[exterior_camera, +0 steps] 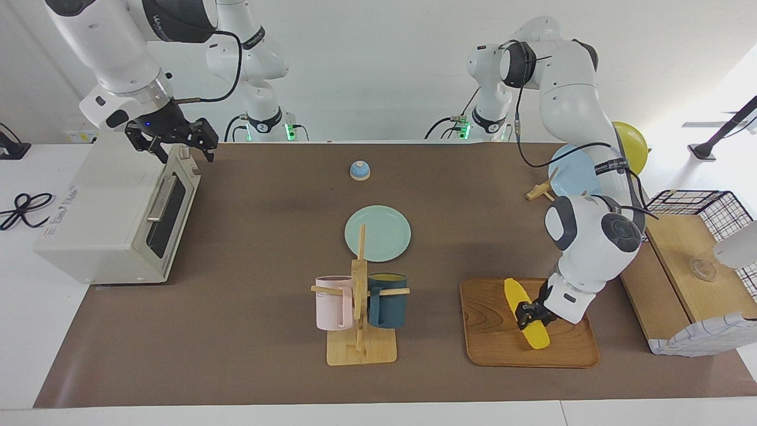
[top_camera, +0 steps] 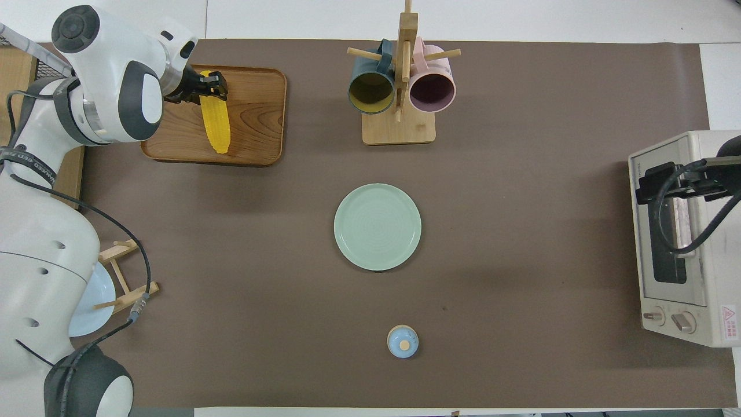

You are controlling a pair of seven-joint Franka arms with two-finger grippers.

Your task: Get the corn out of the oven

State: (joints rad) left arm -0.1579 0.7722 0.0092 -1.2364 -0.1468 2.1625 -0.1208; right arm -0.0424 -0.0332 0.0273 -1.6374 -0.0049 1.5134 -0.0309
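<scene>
The corn (exterior_camera: 526, 313) is lying on the wooden tray (exterior_camera: 491, 349) toward the left arm's end of the tabletop (exterior_camera: 266, 207), well apart from the oven (exterior_camera: 112, 219), so the taking-out itself looks done and the setting-down is the step in hand. The left hand (exterior_camera: 534, 312) is sitting low at the cob, its fingers lying along both sides of it near the middle; I am reading it as gripping the corn, though whether the squeeze is already easing I cannot tell. The cob appears to be resting on the tray's floor, tilted across it.

The right hand (exterior_camera: 177, 142) is hanging over the top edge of the oven door, fingers spread and holding nothing. The door looks closed, or very nearly so.

Next, I would judge, the left hand needs to let go and lift straight up so the smooth cob is not rolling off the tray.

The oven's inside is hidden by the dark glass. From above, the right hand is mostly cut off at the frame's edge, and the left arm's bulk is covering part of the tray.
</scene>
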